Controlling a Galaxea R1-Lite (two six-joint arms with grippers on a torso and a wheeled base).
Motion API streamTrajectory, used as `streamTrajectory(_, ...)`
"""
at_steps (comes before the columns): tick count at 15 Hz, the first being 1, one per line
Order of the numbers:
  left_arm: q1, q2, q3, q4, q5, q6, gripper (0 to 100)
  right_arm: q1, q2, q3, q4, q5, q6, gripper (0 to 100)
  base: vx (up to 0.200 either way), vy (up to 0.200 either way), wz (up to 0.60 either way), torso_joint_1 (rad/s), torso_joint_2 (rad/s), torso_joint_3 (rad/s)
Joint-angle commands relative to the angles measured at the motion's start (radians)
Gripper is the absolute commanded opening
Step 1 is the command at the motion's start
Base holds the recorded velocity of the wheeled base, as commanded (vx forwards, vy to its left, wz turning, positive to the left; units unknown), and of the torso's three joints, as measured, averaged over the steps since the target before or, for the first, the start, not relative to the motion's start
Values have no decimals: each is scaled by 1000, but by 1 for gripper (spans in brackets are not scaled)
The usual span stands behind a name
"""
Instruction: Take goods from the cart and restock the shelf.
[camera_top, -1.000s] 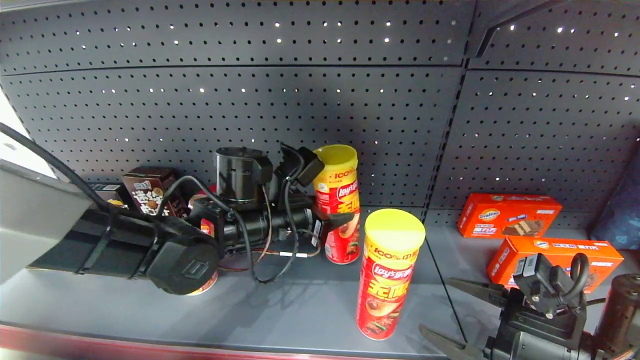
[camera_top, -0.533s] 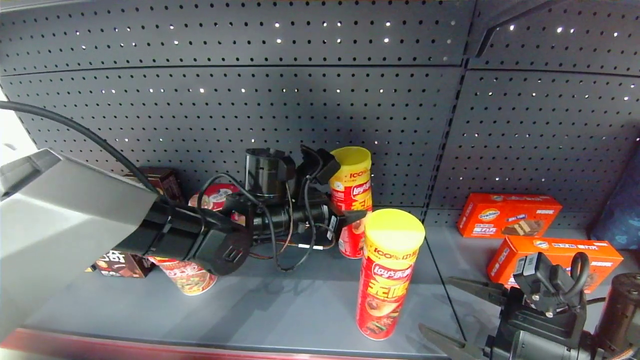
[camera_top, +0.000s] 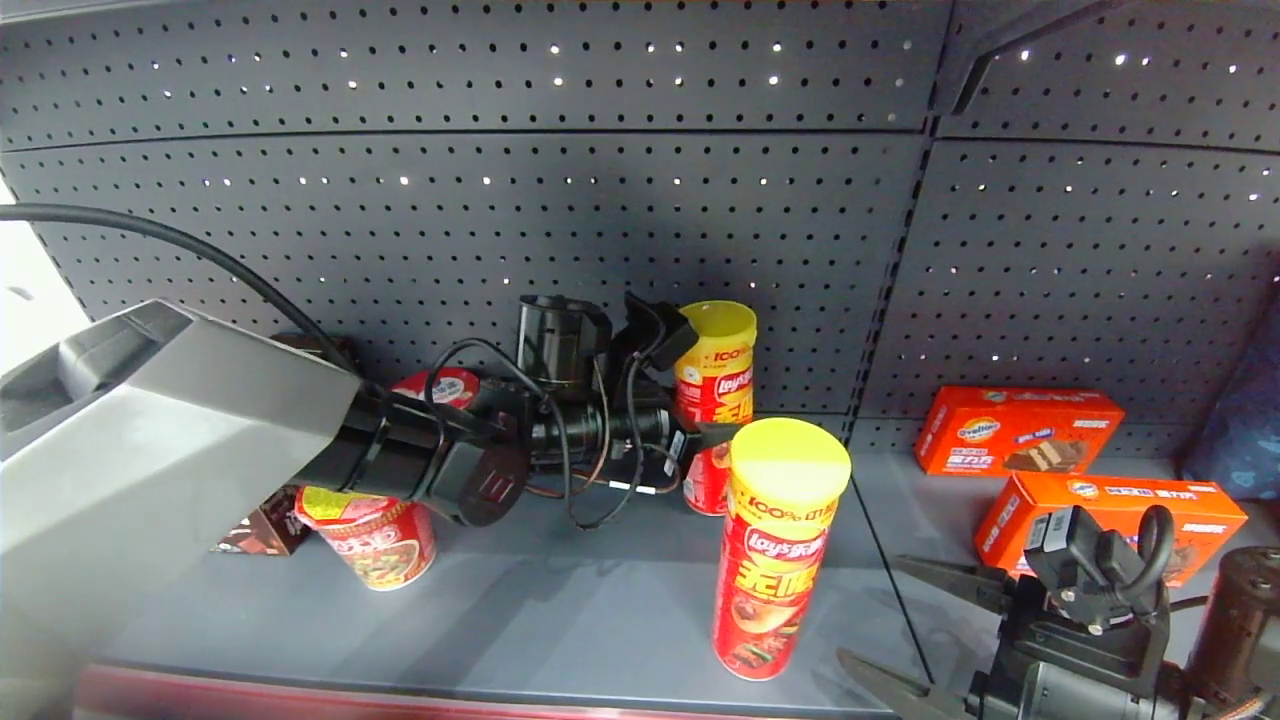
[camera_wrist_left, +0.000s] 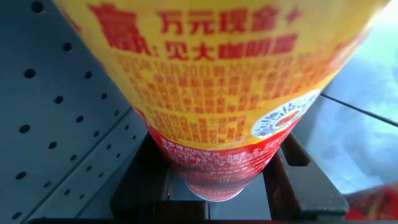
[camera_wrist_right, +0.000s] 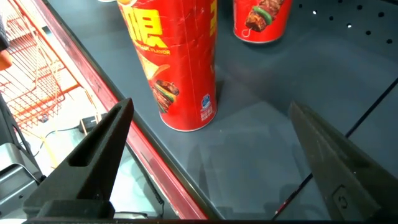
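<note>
Our left fingers (camera_wrist_left: 306, 186) are clamping the lower part of a chip can (camera_top: 716, 372), which is standing upright at the back of the shelf (camera_top: 560, 610), just beside the perforated wall (camera_top: 600, 220). Our right fingers (camera_top: 940, 578) are gaping wide, holding nothing, near the red front lip (camera_top: 400, 696) beside a second chip can (camera_top: 780, 550). Our left arm (camera_top: 200, 420) is partly hiding a noodle cup (camera_top: 372, 545) and a brown box (camera_top: 262, 528).

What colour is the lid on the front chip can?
Yellow; the lid shows best in head view.
</note>
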Motion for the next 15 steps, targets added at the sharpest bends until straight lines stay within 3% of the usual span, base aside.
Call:
streamTrajectory(1, 0, 15, -10, 0, 1, 0, 0, 0, 4, 1, 1, 1, 0, 100, 0, 0, 0, 0, 0, 0)
streamTrajectory(14, 18, 79, -63, -1, -4, 5, 0, 0, 22, -2, 2, 2, 1, 100, 0, 0, 0, 0, 0, 0)
streamTrajectory(15, 17, 81, -66, -1, -4, 8, 100, 0, 22, 0, 2, 2, 1, 100, 0, 0, 0, 0, 0, 0)
